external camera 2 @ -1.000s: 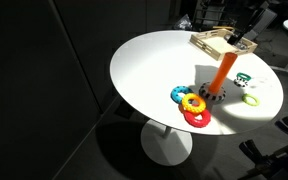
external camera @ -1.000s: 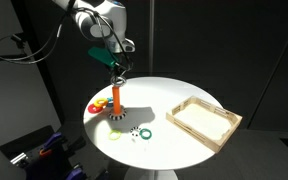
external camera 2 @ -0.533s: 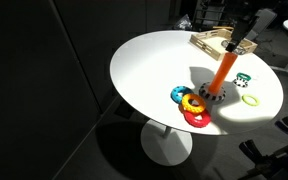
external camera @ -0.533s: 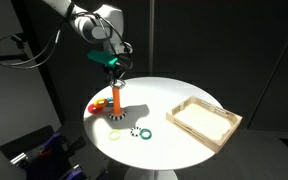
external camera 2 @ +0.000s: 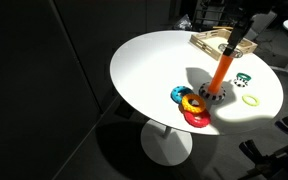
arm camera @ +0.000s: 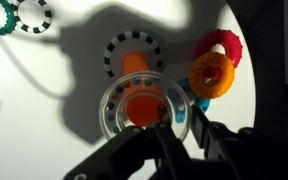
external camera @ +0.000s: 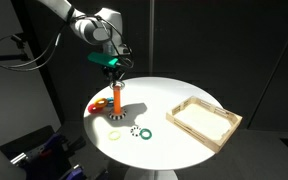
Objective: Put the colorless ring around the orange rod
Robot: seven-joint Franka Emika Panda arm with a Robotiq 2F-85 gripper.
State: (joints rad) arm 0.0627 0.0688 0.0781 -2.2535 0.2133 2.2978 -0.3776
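In the wrist view my gripper [arm camera: 177, 122] is shut on the right rim of the colorless ring [arm camera: 108, 108], a clear plastic ring. The top of the orange rod [arm camera: 139, 100] shows through the ring's hole. The rod's dark, white-dashed base [arm camera: 112, 48] lies beyond it. In both exterior views the gripper [external camera: 112, 70] [external camera 2: 238, 36] hangs just above the upright orange rod [external camera: 116, 98] [external camera 2: 222, 72]. The clear ring is faint but visible in those views.
A red ring [external camera: 93, 106], a yellow-orange ring [arm camera: 212, 75] and a blue ring [external camera 2: 176, 95] lie beside the rod's base. A yellow ring [external camera: 116, 135], a speckled ring [external camera: 134, 133] and a green ring [external camera: 145, 132] lie nearer the table's edge. A wooden tray [external camera: 205, 121] stands apart on the round white table [external camera 2: 154, 65].
The arm has lowered slightly, bringing the gripper with the clear ring further down over the top of the rod. The other rings have not moved.
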